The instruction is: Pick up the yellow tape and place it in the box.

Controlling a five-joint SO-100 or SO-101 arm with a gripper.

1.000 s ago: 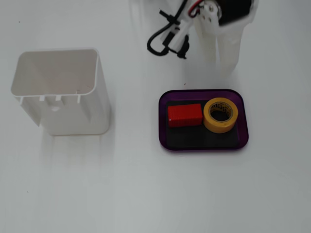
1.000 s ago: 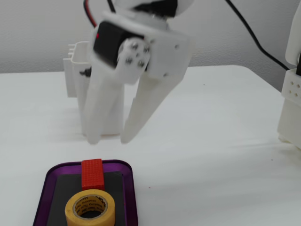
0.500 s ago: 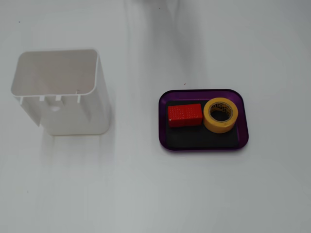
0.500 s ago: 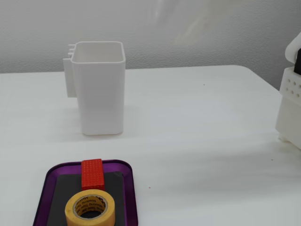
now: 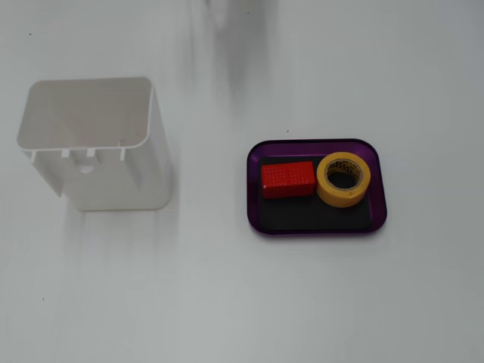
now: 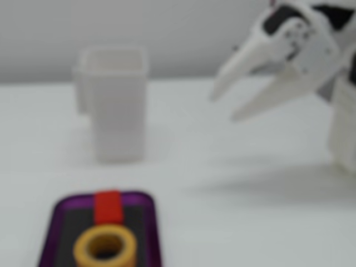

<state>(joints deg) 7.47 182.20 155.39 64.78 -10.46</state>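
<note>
The yellow tape (image 5: 344, 179) lies flat inside the purple-rimmed box (image 5: 318, 228), at its right side, next to the red block (image 5: 288, 179). In a fixed view from the side the tape (image 6: 105, 249) sits in the near part of the box (image 6: 153, 228) with the red block (image 6: 108, 207) behind it. The white gripper (image 6: 222, 105) hangs in the air at the upper right of that view, far from the box, its jaws parted and empty. The gripper does not show in the top-down fixed view.
A tall white plastic container (image 5: 98, 144) stands left of the box in the top-down fixed view; in the side fixed view the container (image 6: 115, 103) stands behind the box. The arm's white base (image 6: 345, 139) is at the right edge. The table is plain white.
</note>
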